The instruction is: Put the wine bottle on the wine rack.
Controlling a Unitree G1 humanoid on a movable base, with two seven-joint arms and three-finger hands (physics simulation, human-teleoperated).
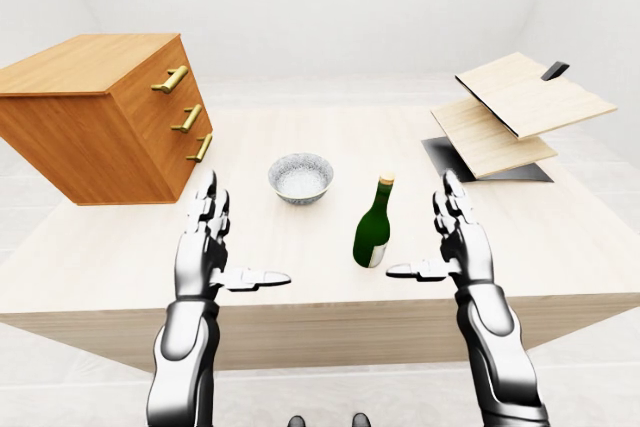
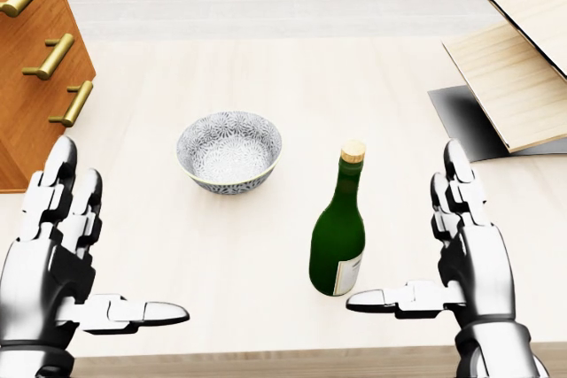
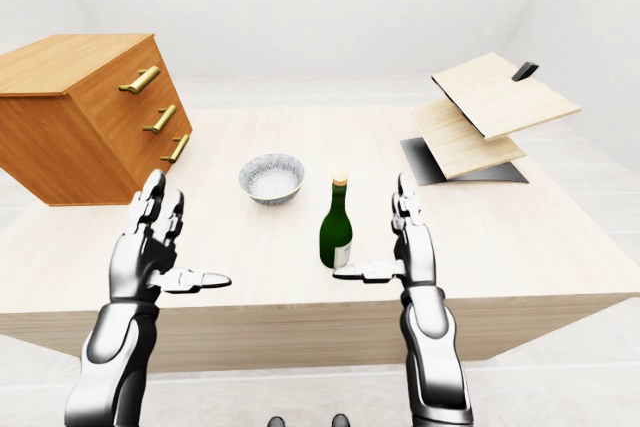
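The dark green glass wine bottle (image 2: 337, 245) is glossy; the pale wooden counter (image 2: 266, 86) is matt; the chrome metal hands are polished.

Upper left of my head view sits a brown wooden drawer chest (image 2: 35, 68) with brass handles. Mid-frame, a grey patterned ceramic bowl (image 2: 229, 150) rests on the pale wooden table (image 2: 266, 68).

White rm, pale table (image 1: 300, 247), wood drawers (image 1: 110, 117)
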